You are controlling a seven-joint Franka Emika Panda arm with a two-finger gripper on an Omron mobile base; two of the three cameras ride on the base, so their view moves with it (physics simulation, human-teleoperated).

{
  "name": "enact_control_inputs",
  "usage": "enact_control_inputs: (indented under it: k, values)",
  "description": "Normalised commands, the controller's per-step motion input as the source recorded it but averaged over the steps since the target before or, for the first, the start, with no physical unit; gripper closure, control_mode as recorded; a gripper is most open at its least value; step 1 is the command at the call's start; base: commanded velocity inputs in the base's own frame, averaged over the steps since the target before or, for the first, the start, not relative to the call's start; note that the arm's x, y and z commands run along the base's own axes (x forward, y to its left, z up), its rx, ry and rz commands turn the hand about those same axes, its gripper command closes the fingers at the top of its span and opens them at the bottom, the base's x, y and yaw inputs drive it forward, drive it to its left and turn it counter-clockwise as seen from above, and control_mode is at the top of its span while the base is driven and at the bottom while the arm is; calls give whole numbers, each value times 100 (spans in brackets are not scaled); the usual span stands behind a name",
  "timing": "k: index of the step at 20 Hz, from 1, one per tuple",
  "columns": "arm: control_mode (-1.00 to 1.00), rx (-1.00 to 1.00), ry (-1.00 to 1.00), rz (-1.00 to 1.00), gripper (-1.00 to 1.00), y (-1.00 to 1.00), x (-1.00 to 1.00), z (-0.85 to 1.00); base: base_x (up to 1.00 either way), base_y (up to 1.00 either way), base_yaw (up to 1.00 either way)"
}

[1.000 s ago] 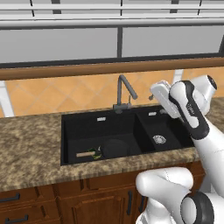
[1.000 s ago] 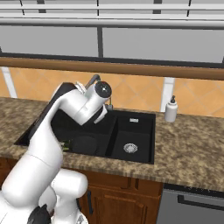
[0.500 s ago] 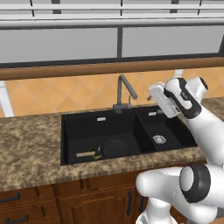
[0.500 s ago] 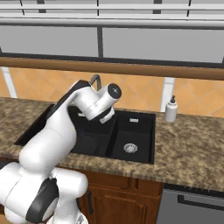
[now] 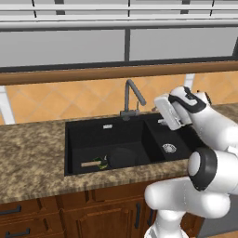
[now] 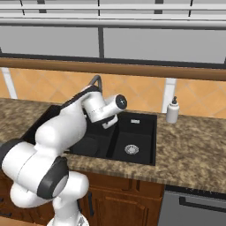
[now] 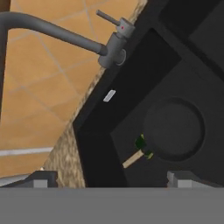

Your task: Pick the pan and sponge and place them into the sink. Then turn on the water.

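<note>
The granite surface [image 5: 32, 158] fronts the sink [image 5: 88, 135], and in its larger bowl the pan [image 5: 122, 158] lies flat with its tan handle pointing away from the divider, the sponge [image 5: 101, 162] touching that handle; both placements look done. Above the larger bowl the gripper [image 5: 163, 113] hangs empty, jaws spread wide. Over the last second the hand has swung nearer the faucet [image 5: 132, 95] at the sink's back edge, whose small lever [image 7: 108, 18] shows in the hand view. No water runs, so the tap is likely the next target.
</note>
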Motion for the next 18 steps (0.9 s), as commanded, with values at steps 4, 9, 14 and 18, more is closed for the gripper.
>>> enact_control_inputs:
  k: [4,9,14,18]
  values:
    - [-100,2,0,0,-100,-1,24,-11,0,0,0]
    - [-100,-3,0,0,-100,-10,14,-3,0,0,0]
    - [-100,0,-7,1,-100,-3,45,-27,0,0,0]
    - [-100,0,-12,3,-100,-13,53,-25,0,0,0]
